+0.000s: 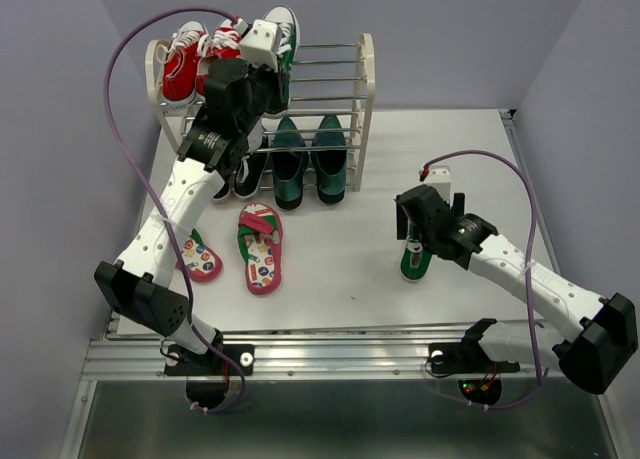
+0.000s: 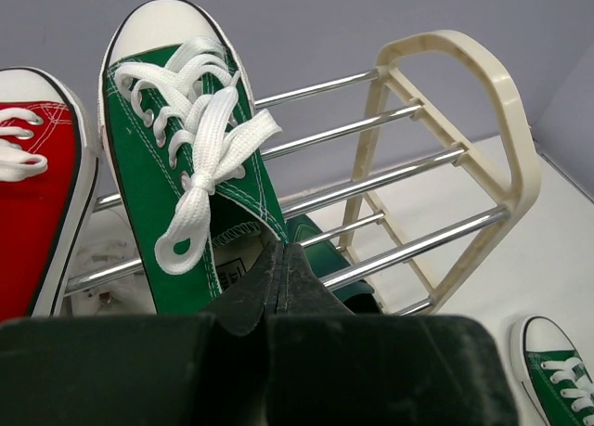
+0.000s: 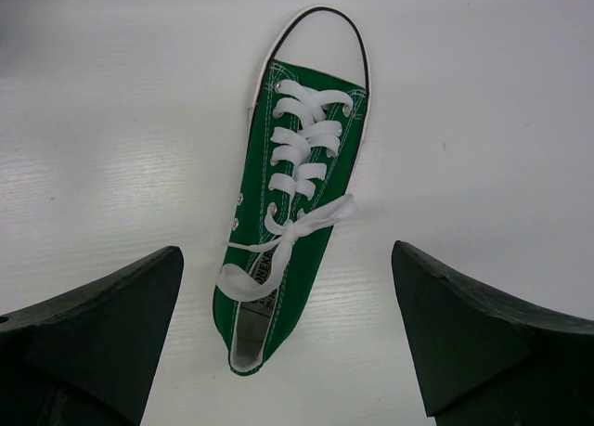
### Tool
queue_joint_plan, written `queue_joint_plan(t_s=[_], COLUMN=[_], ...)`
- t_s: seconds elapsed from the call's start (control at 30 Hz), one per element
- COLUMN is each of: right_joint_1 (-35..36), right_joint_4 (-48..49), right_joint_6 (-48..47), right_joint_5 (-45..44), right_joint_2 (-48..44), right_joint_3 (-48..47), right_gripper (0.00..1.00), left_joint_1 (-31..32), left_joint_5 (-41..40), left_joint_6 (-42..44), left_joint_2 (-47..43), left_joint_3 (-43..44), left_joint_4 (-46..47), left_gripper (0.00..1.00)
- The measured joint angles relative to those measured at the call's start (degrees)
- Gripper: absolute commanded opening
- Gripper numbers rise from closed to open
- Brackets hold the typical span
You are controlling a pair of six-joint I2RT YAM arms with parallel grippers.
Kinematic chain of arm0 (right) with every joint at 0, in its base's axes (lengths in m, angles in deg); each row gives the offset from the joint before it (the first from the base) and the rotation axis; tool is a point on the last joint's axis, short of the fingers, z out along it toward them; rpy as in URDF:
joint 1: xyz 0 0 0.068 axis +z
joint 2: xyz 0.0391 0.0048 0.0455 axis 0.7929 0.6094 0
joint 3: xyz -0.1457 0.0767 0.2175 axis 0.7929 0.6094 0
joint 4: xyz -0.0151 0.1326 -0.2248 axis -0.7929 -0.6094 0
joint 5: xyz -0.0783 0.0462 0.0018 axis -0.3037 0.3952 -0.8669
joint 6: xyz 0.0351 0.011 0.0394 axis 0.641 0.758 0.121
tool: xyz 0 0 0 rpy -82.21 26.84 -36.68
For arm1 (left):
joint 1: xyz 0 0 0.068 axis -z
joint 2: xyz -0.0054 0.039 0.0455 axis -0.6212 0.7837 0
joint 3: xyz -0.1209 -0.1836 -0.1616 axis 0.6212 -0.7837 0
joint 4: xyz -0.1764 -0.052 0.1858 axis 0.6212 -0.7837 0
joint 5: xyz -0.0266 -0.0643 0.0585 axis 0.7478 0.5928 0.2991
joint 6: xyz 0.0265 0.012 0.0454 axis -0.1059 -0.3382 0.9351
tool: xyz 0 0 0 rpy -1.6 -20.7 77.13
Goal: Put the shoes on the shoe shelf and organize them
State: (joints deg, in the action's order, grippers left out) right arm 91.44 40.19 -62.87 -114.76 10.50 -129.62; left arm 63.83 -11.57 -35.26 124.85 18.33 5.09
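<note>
the left gripper (image 2: 281, 259) is up at the top tier of the shoe shelf (image 2: 506, 129), its two dark fingers pressed flat together right at the collar of a green sneaker (image 2: 176, 157); from where i stand i can't tell whether a bit of canvas is nipped between them or they only touch it. that sneaker lies on the top chrome rods, white toe toward the back wall, just beside the red sneakers (image 1: 188, 61), and from overhead the wrist and its white camera box cover most of it. the right gripper (image 3: 286, 254) hangs over the table (image 1: 460, 159) with fingers spread wide, holding nothing, and the second green sneaker (image 3: 292, 185) lies flat on the white surface below the gap, well right of the shelf. the dark green loafers (image 1: 308, 167) sit side by side low in the shelf; bottom rods or table beneath, i can't say. one flip-flop (image 1: 260, 247) lies in the open in front; the other flip-flop (image 1: 202, 261) is half hidden behind the left arm, as is a dark shape (image 1: 243, 174) left of the loafers.
</note>
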Motion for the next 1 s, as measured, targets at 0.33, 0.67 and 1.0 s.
queue_joint_plan(t_s=[0.33,0.67,1.0], right_joint_1=[0.0,0.0,0.0], right_joint_4=[0.0,-6.1,-15.8], right_joint_6=[0.0,5.4,17.0], right_joint_5=[0.1,1.7,3.9], right_joint_2=[0.0,-0.1,-2.1], right_joint_3=[0.0,-0.9,-2.3], right_gripper=[1.0,1.0,1.0], left_joint_1=[0.7,0.7,3.1], left_joint_5=[-8.4,-9.7,-8.3], left_joint_6=[-4.3,-5.8,-8.7], left_joint_2=[2.5,2.1,-12.4], left_joint_3=[3.5,3.5,-3.3], left_joint_4=[-2.3,-4.3,-4.7], left_gripper=[0.87,0.99,0.99])
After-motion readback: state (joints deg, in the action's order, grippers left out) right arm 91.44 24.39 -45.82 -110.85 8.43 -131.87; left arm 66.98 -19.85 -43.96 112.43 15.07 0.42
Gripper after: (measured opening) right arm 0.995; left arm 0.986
